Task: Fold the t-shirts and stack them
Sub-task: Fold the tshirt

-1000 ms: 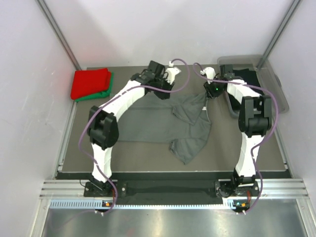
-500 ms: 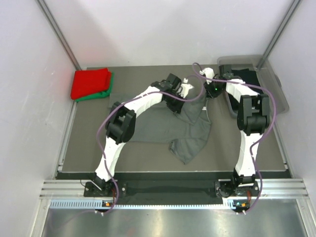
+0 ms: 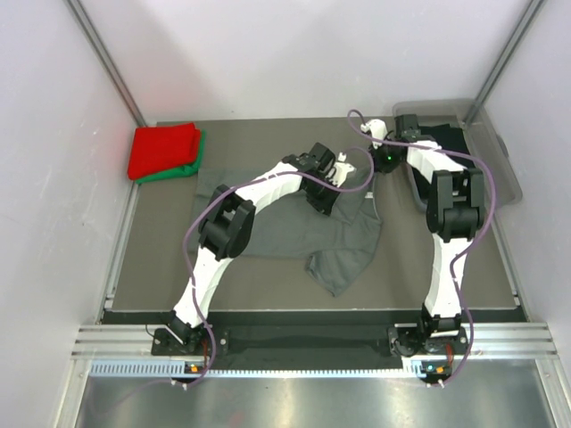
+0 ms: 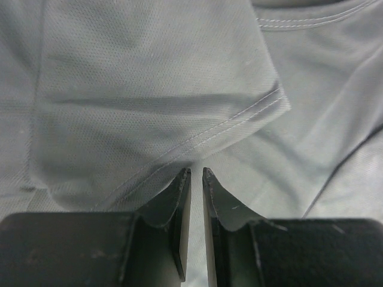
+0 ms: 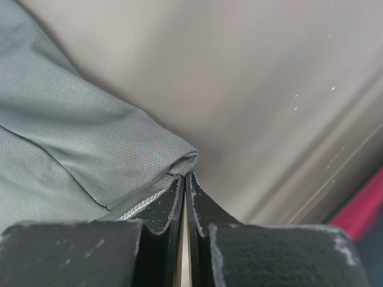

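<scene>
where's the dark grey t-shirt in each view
Top external: the dark grey t-shirt lies spread mid-table, under both arms.
Left wrist: it fills the frame, with a hemmed flap just beyond the jaws.
Right wrist: it sits lower left, its folded edge running into the jaws.
Shared landmark: the right gripper, shut on the shirt's edge, shows in the top and right wrist views.

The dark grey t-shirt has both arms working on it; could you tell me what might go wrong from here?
The right jaws bite only the very edge of the dark grey t-shirt, so it may slip out when pulled. The left jaws sit where a sleeve hem overlaps another layer, and might drag both.
</scene>
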